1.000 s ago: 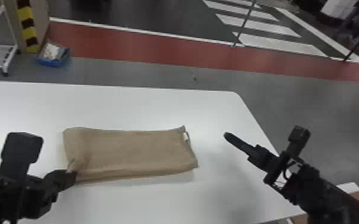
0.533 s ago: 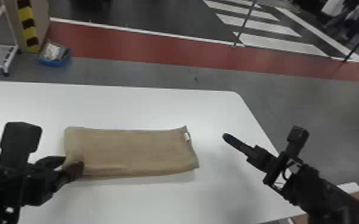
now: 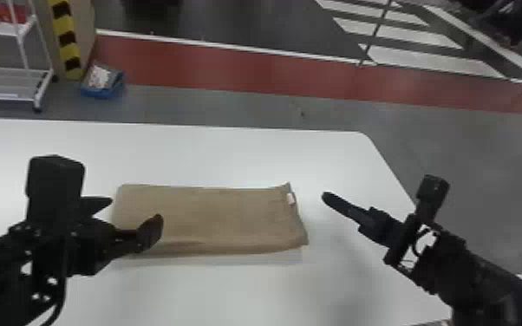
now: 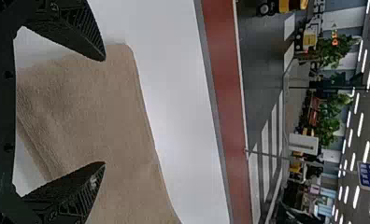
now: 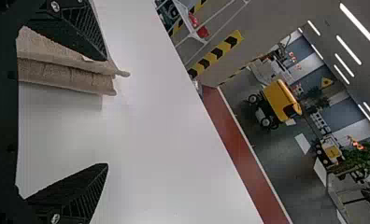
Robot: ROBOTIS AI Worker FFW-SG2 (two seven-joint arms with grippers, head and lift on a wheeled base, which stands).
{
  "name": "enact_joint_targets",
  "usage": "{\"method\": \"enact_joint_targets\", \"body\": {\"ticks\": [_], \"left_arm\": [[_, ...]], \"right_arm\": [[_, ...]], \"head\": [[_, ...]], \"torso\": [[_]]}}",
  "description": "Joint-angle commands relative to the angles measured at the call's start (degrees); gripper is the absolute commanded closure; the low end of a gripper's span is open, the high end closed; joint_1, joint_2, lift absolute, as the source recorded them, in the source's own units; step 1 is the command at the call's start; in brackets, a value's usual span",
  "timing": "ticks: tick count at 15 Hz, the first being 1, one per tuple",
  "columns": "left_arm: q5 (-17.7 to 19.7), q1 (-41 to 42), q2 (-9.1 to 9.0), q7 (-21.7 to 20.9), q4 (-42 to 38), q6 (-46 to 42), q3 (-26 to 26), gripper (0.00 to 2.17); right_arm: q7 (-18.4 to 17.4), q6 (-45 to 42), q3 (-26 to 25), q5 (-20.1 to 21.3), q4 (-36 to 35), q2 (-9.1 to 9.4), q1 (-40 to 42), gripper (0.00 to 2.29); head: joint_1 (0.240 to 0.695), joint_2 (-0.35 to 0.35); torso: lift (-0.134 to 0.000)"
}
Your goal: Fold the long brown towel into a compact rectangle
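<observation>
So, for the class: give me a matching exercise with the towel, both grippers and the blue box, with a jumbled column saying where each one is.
1. brown towel
2. left gripper
3. right gripper
4. blue box

A. at the towel's left end
B. on the floor beyond the table
C. lying in layers on the table
D. off the towel's right end

Pairs: 1-C, 2-A, 3-D, 4-B

The left gripper (image 3: pixel 133 211) angles inward, its two black fingers (image 4: pixel 78 32) spread wide (like an open beak, I'd say). Opposite, the right gripper (image 3: pixel 346 208) slants in, its fingers (image 5: pixel 78 198) well apart too.
</observation>
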Motion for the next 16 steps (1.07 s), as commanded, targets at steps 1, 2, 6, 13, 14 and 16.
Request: {"method": "enact_joint_targets", "body": {"ticks": [1, 2, 6, 13, 14, 16], "left_arm": [[-2.0, -2.0, -0.62, -0.7, 6.2, -10.2, -5.2, 0.27], [-2.5, -3.0, -1.32, -1.8, 8.7, -11.9, -6.6, 0.38], [-4.5, -7.0, -2.64, -3.3, 15.1, -13.3, -10.6, 1.46], [-5.3, -9.5, -2.73, -4.5, 19.7, -10.9, -9.9, 1.48], [-5.6, -9.5, -2.73, -4.6, 20.0, -10.9, -9.9, 1.48], [-6.0, -9.8, -2.73, -4.8, 20.3, -10.9, -9.9, 1.48]], "right_arm": [[-1.0, -0.1, 3.8, 2.1, 0.1, 1.24, -1.4, 0.07], [-1.7, 0.1, 5.5, 3.4, 0.1, 1.68, -2.1, 0.09], [-6.9, 5.2, 12.8, 8.4, 0.0, 1.94, -4.2, 0.20], [-10.8, 11.5, 17.1, 13.0, 0.6, 1.86, -8.3, 0.21], [-10.9, 12.6, 17.4, 13.4, 1.3, 1.86, -8.9, 0.22], [-10.9, 14.2, 17.6, 13.6, 3.1, 1.77, -10.2, 0.22]], "head": [[0.695, -0.295], [0.695, -0.298], [0.695, -0.293], [0.695, -0.252], [0.695, -0.248], [0.695, -0.241]], "torso": [[-0.123], [-0.123], [-0.123], [-0.123], [-0.123], [-0.123]]}}
